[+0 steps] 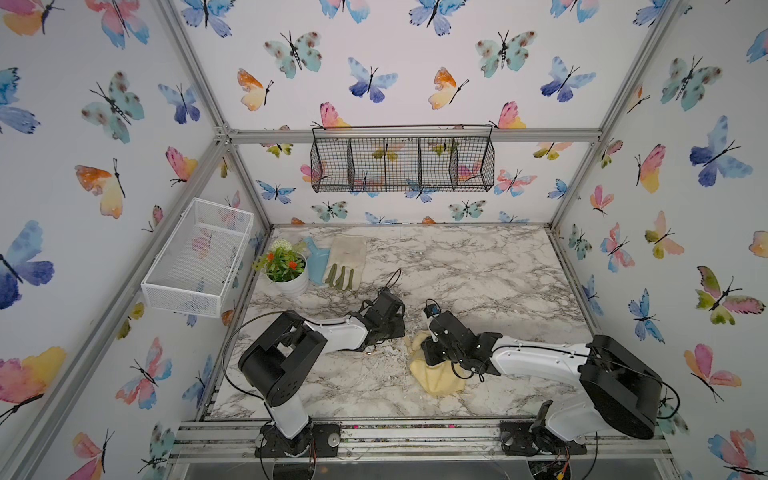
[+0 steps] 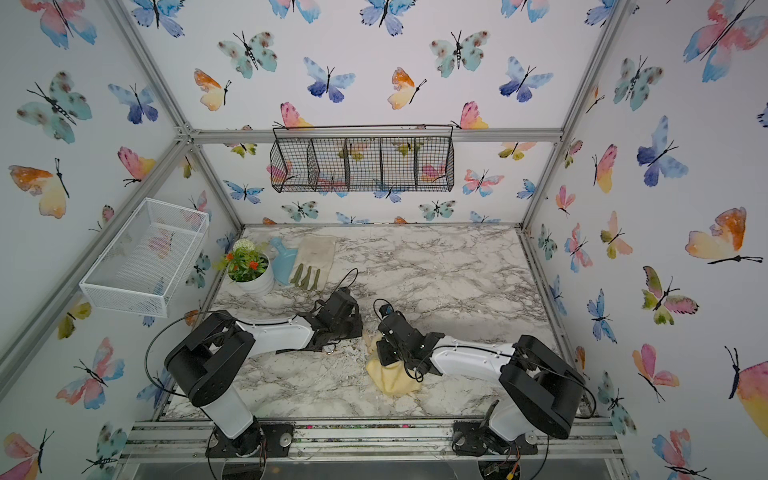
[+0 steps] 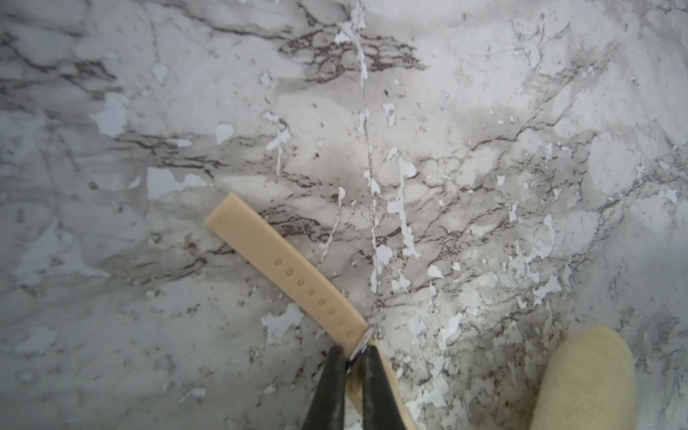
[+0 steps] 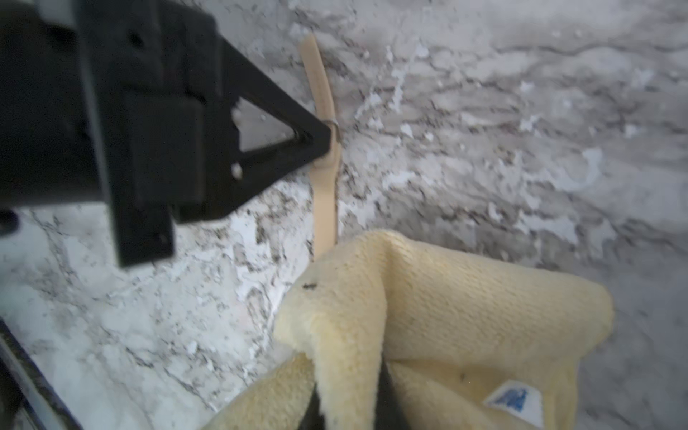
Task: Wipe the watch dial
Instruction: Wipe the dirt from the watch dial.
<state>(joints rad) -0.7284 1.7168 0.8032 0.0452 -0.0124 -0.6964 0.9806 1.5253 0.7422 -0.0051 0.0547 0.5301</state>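
The watch has a beige strap (image 3: 283, 268) with a row of holes, and it lies on the marble table (image 3: 484, 111). Its silver-rimmed dial (image 3: 366, 337) shows only edge-on, pinched between the fingers of my left gripper (image 3: 353, 352), which is shut on it. In the right wrist view the same left fingers (image 4: 316, 139) clamp the watch (image 4: 324, 201) at its middle. My right gripper (image 4: 352, 398) is shut on a fold of a yellow cloth (image 4: 465, 298), which drapes just beside the strap's end. In both top views the cloth (image 1: 432, 376) (image 2: 390, 378) lies under the right wrist.
At the back left of the table stand a potted plant (image 1: 286, 270), a blue scoop (image 1: 318, 262) and a garden glove (image 1: 345, 262). A white mesh basket (image 1: 195, 257) hangs on the left wall. A black wire basket (image 1: 403, 164) hangs on the back wall.
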